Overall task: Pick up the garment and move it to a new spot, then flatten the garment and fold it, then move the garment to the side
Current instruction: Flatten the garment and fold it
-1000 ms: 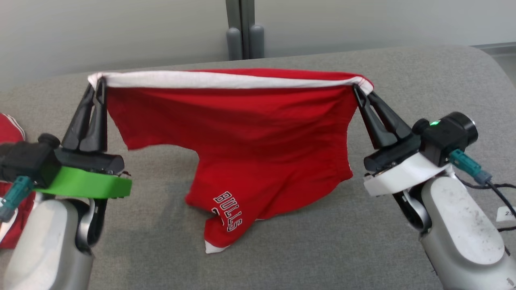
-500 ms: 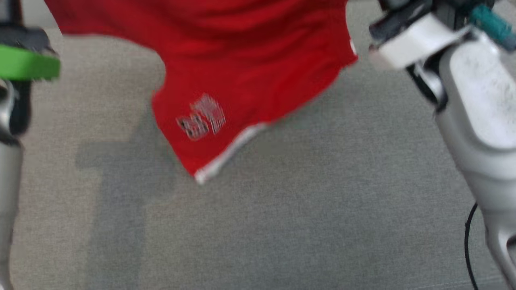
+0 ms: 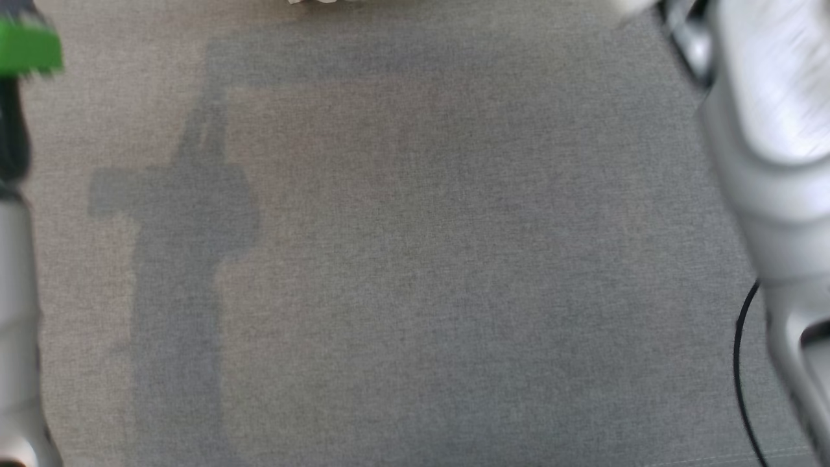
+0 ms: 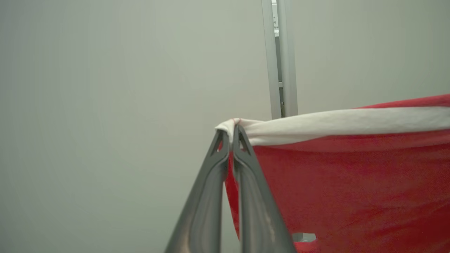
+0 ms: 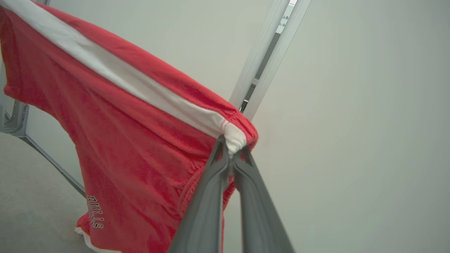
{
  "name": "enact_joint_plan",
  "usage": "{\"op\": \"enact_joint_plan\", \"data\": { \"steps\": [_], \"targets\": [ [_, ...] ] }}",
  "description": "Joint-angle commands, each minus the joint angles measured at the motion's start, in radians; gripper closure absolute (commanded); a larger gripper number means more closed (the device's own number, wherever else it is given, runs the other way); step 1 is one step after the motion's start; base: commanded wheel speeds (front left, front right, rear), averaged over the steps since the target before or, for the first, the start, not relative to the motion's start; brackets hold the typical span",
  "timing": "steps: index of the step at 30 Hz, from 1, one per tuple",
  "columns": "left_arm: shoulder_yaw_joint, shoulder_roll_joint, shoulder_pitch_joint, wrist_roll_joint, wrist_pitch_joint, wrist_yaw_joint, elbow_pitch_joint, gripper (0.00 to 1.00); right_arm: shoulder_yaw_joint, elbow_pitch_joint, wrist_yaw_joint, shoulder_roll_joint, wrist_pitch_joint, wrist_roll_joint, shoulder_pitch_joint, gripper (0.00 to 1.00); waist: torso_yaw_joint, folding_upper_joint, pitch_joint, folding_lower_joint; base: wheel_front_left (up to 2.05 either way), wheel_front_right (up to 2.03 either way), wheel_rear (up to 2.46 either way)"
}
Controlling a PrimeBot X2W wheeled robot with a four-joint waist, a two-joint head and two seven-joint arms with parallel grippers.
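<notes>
My left hand (image 4: 230,130) was pressed shut on the left corner of the white-striped side of the red Bulls shorts (image 4: 351,182). My right hand (image 5: 230,149) pinched the right corner. The shorts hung spread between both hands, over the grey surface (image 3: 415,259). For a flat lay-down, I judged the procedure to be: hold the white-striped side taut, lower both hands evenly, and land the lower edge first.

Counted: 1 red garment (image 4: 351,182) | 2 grippers: left gripper (image 4: 231,131), right gripper (image 5: 230,149) | 4 dark fingers (image 4: 207,196) | 1 black cable (image 3: 736,363) | 1 wall post (image 4: 286,70)
</notes>
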Motion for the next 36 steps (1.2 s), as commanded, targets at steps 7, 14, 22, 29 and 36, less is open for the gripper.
{"op": "enact_joint_plan", "data": {
  "steps": [7, 14, 22, 29, 36],
  "targets": [
    [0.165, -0.126, 0.438, -0.007, 0.0, 0.003, 0.03, 1.0, 0.107, -0.014, -0.002, -0.021, -0.004, 0.103, 0.378, 1.0, -0.011, 0.0, -0.103, -0.0001, 0.0, 0.0, 0.0],
    [0.162, -0.236, 0.744, 0.03, 0.0, 0.003, 0.061, 1.0, 0.094, -0.082, -0.003, -0.032, -0.004, 0.193, 0.731, 1.0, 0.016, 0.0, -0.225, -0.0001, 0.0, 0.0, 0.0],
    [0.172, -0.283, 0.936, 0.063, 0.0, 0.003, 0.059, 1.0, 0.102, -0.113, -0.003, -0.022, -0.004, 0.232, 0.987, 1.0, 0.038, 0.0, -0.336, -0.0001, 0.0, 0.0, 0.0],
    [0.189, -0.299, 1.07, 0.101, 0.0, 0.003, 0.024, 1.0, 0.117, -0.143, -0.003, -0.022, -0.005, 0.262, 1.129, 1.0, 0.048, 0.0, -0.4, -0.0001, 0.0, 0.0, 0.0],
    [0.206, -0.306, 1.099, 0.111, 0.0, 0.003, -0.034, 1.0, 0.148, -0.178, -0.003, -0.023, -0.005, 0.289, 1.181, 1.0, 0.039, 0.0, -0.392, -0.0001, 0.0, 0.0, 0.0]
  ]
}}
